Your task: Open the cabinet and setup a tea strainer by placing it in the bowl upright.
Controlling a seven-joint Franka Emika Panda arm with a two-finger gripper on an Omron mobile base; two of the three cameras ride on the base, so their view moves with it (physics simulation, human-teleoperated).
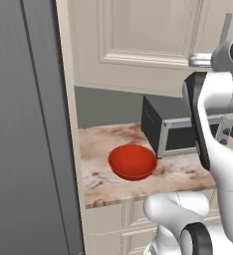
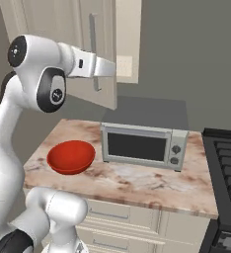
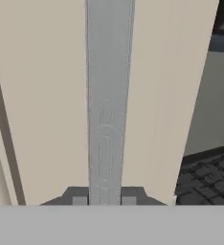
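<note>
You have the gripper (image 3: 104,200) pinching the cabinet's (image 2: 63,29) vertical bar handle (image 3: 106,95), its long axis running straight up between your fingers (image 3: 79,197), door already ajar.

glossy white arm (image 2: 19,113) here, rounded tube links, fat curved elbows. dark grey discs cap the joints (image 2: 51,90), one carrying small pale markings. a dark panel runs down one link (image 1: 197,117). the wrist narrows to a grey-white hand, and two small dark fingertips (image 3: 79,197) sit square and blocky.
</note>
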